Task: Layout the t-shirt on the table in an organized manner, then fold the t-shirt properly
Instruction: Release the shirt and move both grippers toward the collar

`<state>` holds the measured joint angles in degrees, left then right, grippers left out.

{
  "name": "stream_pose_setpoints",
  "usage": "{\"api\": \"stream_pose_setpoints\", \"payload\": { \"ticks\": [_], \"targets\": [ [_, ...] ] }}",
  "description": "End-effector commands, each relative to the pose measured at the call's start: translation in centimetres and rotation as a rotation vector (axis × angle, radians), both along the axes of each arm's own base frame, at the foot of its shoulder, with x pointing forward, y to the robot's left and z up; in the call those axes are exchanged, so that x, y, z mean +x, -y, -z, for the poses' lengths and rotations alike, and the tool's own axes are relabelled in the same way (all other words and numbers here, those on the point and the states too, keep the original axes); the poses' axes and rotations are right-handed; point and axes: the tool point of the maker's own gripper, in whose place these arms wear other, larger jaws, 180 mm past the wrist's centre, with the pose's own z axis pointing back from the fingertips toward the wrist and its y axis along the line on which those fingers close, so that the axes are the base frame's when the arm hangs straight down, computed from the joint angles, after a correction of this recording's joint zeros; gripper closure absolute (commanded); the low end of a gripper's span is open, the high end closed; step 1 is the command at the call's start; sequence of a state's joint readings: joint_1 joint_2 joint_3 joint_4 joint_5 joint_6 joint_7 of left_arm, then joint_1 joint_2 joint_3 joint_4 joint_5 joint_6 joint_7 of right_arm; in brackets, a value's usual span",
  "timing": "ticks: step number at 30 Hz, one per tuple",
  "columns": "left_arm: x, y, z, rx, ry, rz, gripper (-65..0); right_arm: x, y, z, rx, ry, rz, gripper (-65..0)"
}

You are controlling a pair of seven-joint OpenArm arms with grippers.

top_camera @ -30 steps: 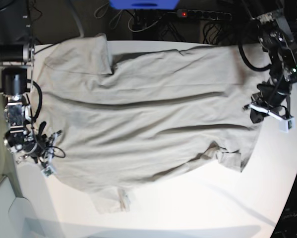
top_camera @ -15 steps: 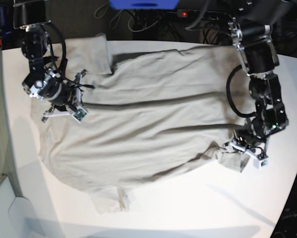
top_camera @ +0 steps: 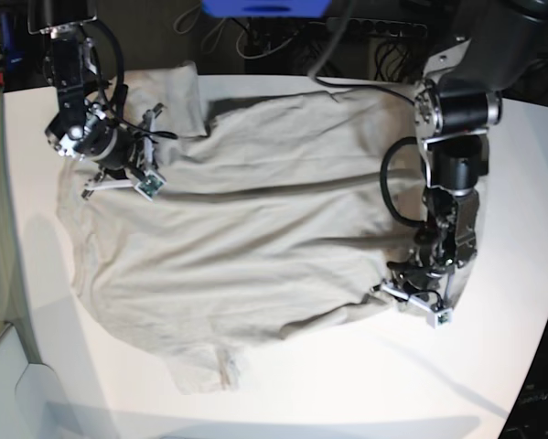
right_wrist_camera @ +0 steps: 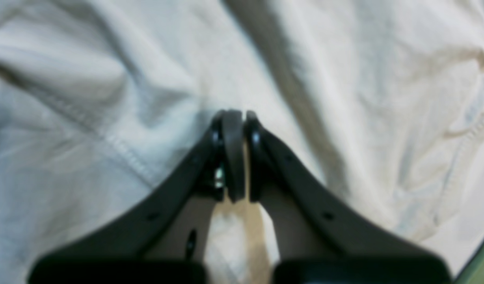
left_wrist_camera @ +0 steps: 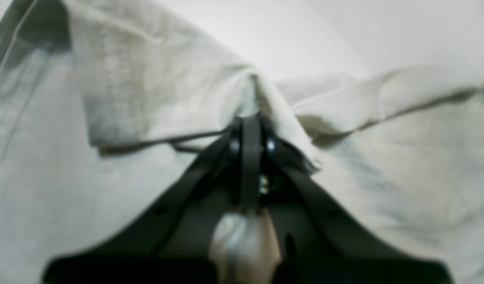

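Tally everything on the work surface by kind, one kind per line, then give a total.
Light grey-beige cotton t-shirt: 1
White tabletop: 1
Black robot grippers: 2, the left gripper and the right gripper, both with jaws shut, only the left on shirt fabric
Total: 4

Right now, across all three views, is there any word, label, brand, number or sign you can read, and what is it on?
No readable text in any view.
t-shirt: plain fabric, no print; a small patch near the hem is too small to read.
table: bare white, no markings.
Blue object at the far edge: no lettering visible.
Both wrist views: blurred, showing only cloth and each shut gripper.
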<state>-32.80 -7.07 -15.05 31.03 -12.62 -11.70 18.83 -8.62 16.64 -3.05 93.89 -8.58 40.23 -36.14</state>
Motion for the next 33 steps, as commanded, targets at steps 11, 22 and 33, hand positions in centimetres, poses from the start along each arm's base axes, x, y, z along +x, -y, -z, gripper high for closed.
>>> {"api": "stream_pose_setpoints", "payload": {
  "ticks": [11,22,33],
  "targets": [
    [1.4,-11.3,-3.7,0.123,0.255,-0.500,-0.1,-2.3,0.8,1.0,-0.022,-0.048,0.001,-1.1],
    [-1.9,-19.1,-7.2,0.174,0.277,-0.598,-0.1,-2.8,1.3,1.3,-0.036,-0.062,-0.006,-1.1],
    [-7.4,-10.9,-5.0,-0.018,0.199,-0.496,-0.1,-2.0,0.6,0.7,-0.021,-0.037,-0.008,-1.1]
  ]
}}
